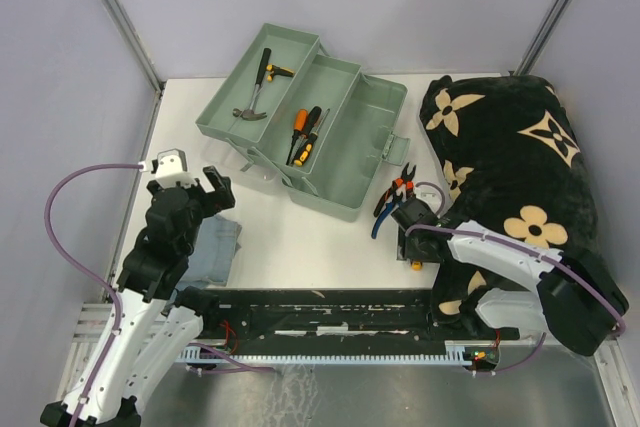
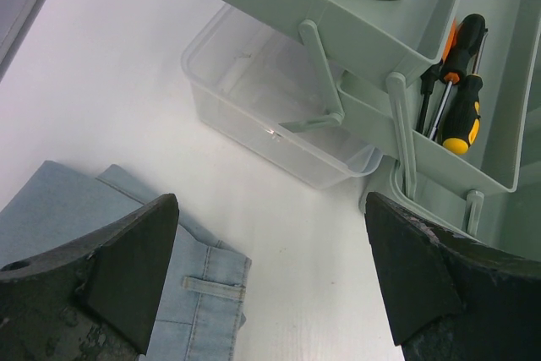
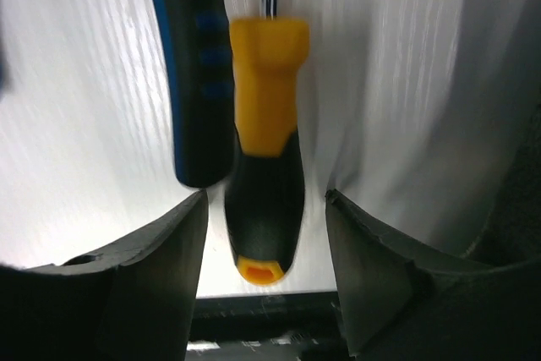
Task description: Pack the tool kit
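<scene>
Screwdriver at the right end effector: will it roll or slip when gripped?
Likely stiff and light: the screwdriver has a slim metal shaft and moulded handle. Its rounded handle may roll on the smooth white table if pushed from one side. The pliers lie close beside it, so the right end effector might nudge them.

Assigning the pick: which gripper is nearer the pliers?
Right: right gripper is beside the pliers, straddling a screwdriver; left gripper hovers beyond the toolbox, near the cloth.
</scene>
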`<state>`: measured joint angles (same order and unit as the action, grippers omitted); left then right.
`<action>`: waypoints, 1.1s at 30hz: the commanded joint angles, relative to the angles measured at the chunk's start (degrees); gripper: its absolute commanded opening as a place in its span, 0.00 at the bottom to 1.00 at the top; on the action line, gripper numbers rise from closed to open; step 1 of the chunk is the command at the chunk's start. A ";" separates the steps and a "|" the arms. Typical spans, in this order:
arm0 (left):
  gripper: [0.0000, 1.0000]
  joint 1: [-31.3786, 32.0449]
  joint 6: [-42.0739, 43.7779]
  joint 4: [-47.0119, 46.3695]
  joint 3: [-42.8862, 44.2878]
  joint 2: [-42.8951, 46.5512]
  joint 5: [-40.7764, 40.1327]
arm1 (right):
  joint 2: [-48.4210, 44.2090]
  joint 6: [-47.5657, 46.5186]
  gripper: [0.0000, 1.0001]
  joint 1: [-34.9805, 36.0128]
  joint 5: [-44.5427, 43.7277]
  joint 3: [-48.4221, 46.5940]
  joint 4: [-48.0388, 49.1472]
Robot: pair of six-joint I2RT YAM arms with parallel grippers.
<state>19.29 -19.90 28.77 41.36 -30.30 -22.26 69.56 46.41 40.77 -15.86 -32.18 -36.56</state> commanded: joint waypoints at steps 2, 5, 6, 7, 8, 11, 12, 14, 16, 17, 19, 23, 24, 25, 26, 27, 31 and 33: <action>0.97 -0.34 -1.13 -1.64 -0.49 0.58 -0.32 | 4.72 5.35 0.66 -0.01 -7.02 0.57 6.42; 0.96 -0.33 -1.10 -1.34 -0.32 0.03 0.02 | 5.47 6.97 0.63 0.01 -8.09 0.90 6.14; 0.96 -0.34 -1.06 -1.15 -0.24 -0.10 0.24 | 5.02 7.54 0.61 -0.04 -8.13 1.34 6.21; 0.96 -0.31 -1.10 -0.93 -0.16 -0.13 0.53 | 3.93 7.97 0.59 0.01 -8.21 1.88 6.43; 0.97 -0.30 -1.09 -0.78 -0.15 -0.18 0.61 | 2.85 8.25 0.56 -0.01 -8.13 2.50 6.49; 0.97 -0.30 -1.11 -0.92 -0.29 0.43 0.71 | -1.31 9.63 0.51 -0.06 -9.48 4.14 5.63; 0.96 -0.30 -1.11 -0.98 -0.31 0.64 0.73 | -2.70 10.18 0.48 0.00 -10.22 4.61 5.16; 0.97 -0.29 -1.11 -0.92 -0.32 0.89 0.63 | -5.51 10.97 0.43 -0.04 -10.75 6.31 5.56; 0.96 -0.30 -1.10 -0.97 -0.41 1.26 0.38 | -8.06 11.55 0.38 0.00 -10.77 7.80 6.42; 0.96 -0.30 -1.10 -0.92 -0.42 1.41 0.25 | -9.13 12.00 0.38 0.00 -10.81 8.34 6.55; 0.96 -0.26 -1.11 -0.78 -0.41 1.55 0.08 | -10.52 11.93 0.44 -0.07 -10.11 9.06 7.03; 0.96 -0.30 -1.10 -0.81 -0.47 2.05 -0.28 | -10.34 11.84 0.55 -0.07 -9.26 9.13 6.94; 0.96 -0.30 -1.15 -0.80 -0.54 2.14 -0.39 | -9.83 11.71 0.55 -0.08 -8.87 8.93 6.87; 0.96 -0.30 -1.11 -0.82 -0.58 2.21 -0.43 | -9.06 11.75 0.55 -0.05 -8.60 8.71 6.90; 0.96 -0.30 -1.11 -0.80 -0.58 2.19 -0.37 | -8.27 11.70 0.53 -0.07 -8.54 8.45 6.85; 0.97 -0.30 -1.11 -0.78 -0.58 2.10 -0.31 | -7.12 11.54 0.52 0.02 -8.25 8.20 6.93; 0.96 -0.28 -1.02 -0.66 -0.50 2.08 -0.31 | -4.20 10.55 0.45 0.01 -7.18 7.12 7.26; 0.96 -0.30 -1.02 -0.66 -0.49 2.30 -0.40 | -4.03 10.45 0.38 0.01 -7.17 7.05 7.43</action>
<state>19.29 -19.90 29.15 40.86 -28.58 -22.00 63.33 56.36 40.82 -25.12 -25.85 -28.67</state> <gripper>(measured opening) 0.967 0.438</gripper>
